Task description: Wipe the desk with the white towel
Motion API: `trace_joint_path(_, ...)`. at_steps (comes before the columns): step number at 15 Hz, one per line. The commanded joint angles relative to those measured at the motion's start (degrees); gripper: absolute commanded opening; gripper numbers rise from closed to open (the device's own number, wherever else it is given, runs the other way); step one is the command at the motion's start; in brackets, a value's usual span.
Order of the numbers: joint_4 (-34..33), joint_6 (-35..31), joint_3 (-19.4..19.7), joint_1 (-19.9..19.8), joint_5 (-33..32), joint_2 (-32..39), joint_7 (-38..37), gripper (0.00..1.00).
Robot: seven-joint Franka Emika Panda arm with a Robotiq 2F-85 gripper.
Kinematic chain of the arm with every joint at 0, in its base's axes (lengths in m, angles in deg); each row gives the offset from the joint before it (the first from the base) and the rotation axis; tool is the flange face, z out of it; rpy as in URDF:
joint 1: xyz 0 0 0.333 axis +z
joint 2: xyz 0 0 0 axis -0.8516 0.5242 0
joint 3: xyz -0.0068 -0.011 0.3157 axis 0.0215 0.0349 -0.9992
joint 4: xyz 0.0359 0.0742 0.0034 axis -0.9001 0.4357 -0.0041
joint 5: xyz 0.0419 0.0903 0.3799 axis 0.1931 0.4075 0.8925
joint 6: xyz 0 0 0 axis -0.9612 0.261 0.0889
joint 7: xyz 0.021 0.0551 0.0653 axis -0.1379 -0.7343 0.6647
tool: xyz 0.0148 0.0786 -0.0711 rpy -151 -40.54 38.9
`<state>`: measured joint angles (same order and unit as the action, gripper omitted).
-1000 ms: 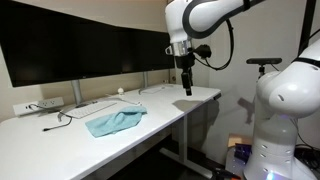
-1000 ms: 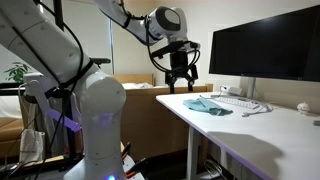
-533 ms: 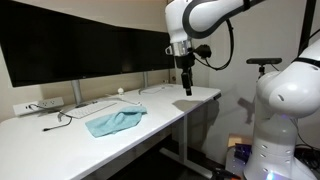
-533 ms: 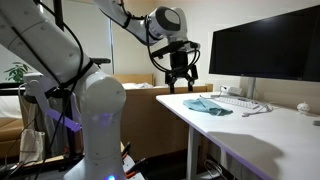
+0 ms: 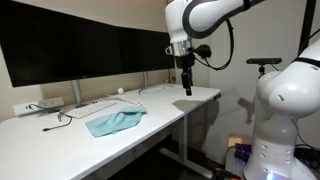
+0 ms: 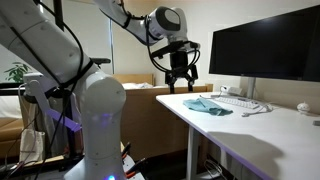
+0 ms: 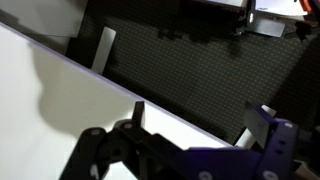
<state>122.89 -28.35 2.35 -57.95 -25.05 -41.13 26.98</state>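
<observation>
A crumpled light blue towel [image 5: 114, 122] lies on the white desk [image 5: 60, 140] in front of the monitors; it also shows in an exterior view [image 6: 205, 105]. No white towel shows. My gripper [image 5: 186, 86] hangs open and empty above the desk's end, well apart from the towel, and shows in an exterior view [image 6: 179, 82]. In the wrist view the two fingers [image 7: 200, 118] are spread over the desk's edge [image 7: 60, 90] with dark floor beyond.
Large black monitors [image 5: 80, 50] stand along the back of the desk. A power strip [image 5: 42, 105] and cable lie near them. A small white object [image 5: 120, 91] sits by the monitor stand. The robot base [image 5: 285, 120] stands beside the desk.
</observation>
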Motion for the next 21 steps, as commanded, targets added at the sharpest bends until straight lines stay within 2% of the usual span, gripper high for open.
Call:
trace_joint_path(1, -0.1, 0.2, 0.6, 0.8, -0.4, 0.1, -0.4, 1.00)
trace_joint_path(6, -0.1, 0.2, 0.6, 0.8, -0.4, 0.1, -0.4, 1.00)
trace_joint_path(9, -0.7, -0.6, -1.7, 2.5, 1.4, -1.2, -3.3, 1.00)
trace_joint_path(15, 2.6, -2.2, -6.8, 7.4, 9.0, -10.7, -13.2, 1.00)
trace_joint_path(18, 3.6, -2.9, -8.7, 8.2, 11.4, -15.0, -17.0, 1.00)
trace_joint_path(21, 3.6, -4.0, -8.6, 7.8, 11.2, -17.9, -16.6, 1.00)
